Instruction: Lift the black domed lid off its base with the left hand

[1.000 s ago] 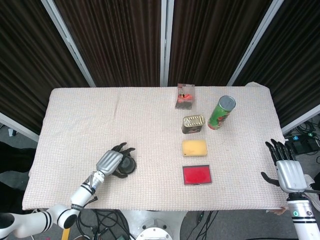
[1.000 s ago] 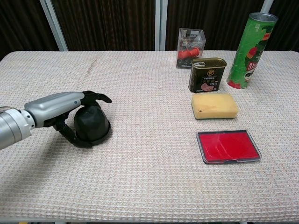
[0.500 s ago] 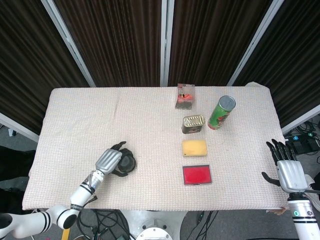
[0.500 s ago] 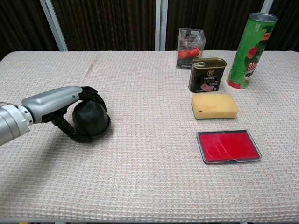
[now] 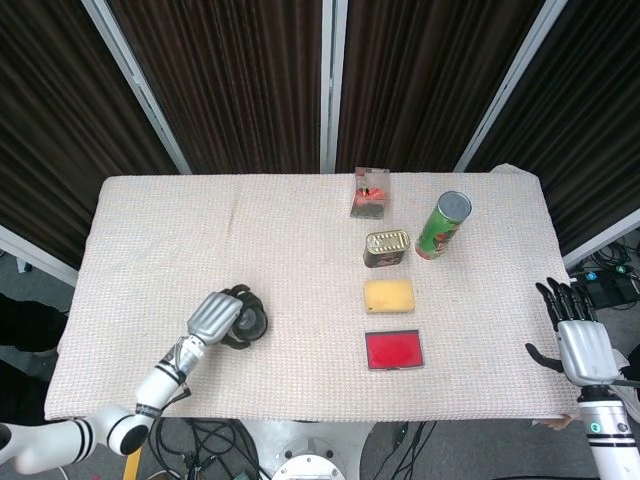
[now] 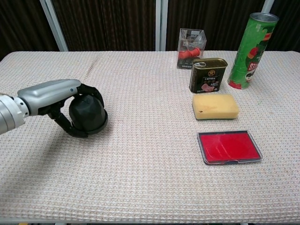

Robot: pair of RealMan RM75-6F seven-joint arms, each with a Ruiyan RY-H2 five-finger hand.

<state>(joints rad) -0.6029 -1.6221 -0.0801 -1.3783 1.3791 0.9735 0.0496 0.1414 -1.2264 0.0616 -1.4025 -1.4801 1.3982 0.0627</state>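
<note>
The black domed lid is being gripped and partly hidden by the left hand; its base can be made out. The right hand is being held spread beyond the bench edge.

I find little legible. The green tube can carries large white lettering, only partly readable. The dark tin bears a label whose print I cannot make out.

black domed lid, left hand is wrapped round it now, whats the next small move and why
Probably a short, straight lift. The left hand has its fingers curled around the black domed lid, which looks seated near the tablecloth, with no clear gap from its base visible. Nothing stands close beside it, and the right hand hangs off the table's edge, so going straight up looks safe.
</note>
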